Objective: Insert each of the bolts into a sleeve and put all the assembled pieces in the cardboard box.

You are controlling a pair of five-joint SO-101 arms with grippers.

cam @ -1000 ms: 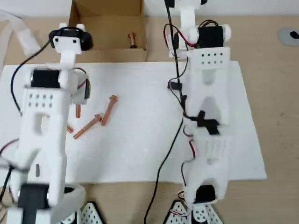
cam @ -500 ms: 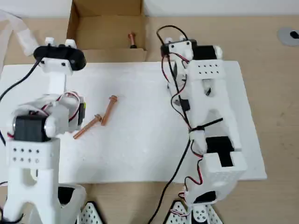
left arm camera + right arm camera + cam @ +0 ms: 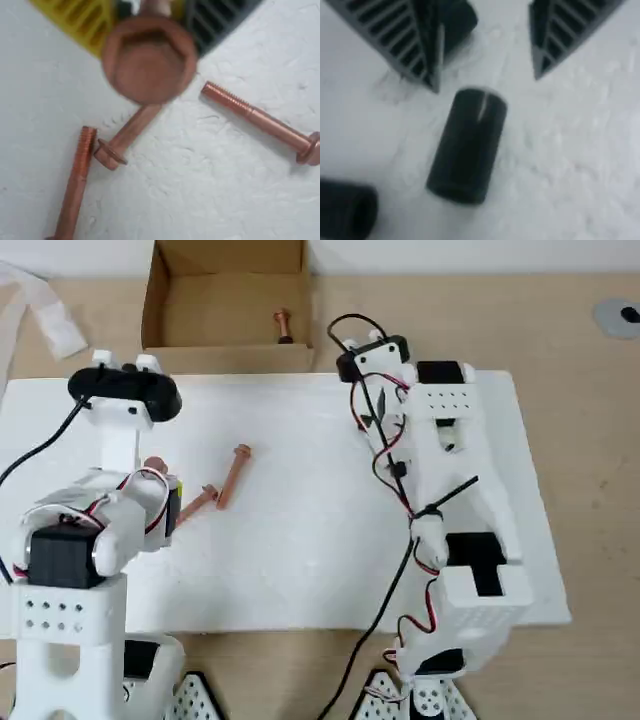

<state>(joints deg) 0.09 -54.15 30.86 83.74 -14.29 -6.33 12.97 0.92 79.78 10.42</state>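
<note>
Here, copper bolt (image 3: 149,59), hexagonal flanged head

You have a white foam sheet (image 3: 300,570) lying flat on a light wooden table (image 3: 585,440). It covers the middle and leaves bare wood along the far, right and near sides. Look to the far right edge for a grey round disc (image 3: 616,316) with a dark spot. Beyond the sheet's far left corner, a bent white strip (image 3: 45,315) lies on the wood.
</note>
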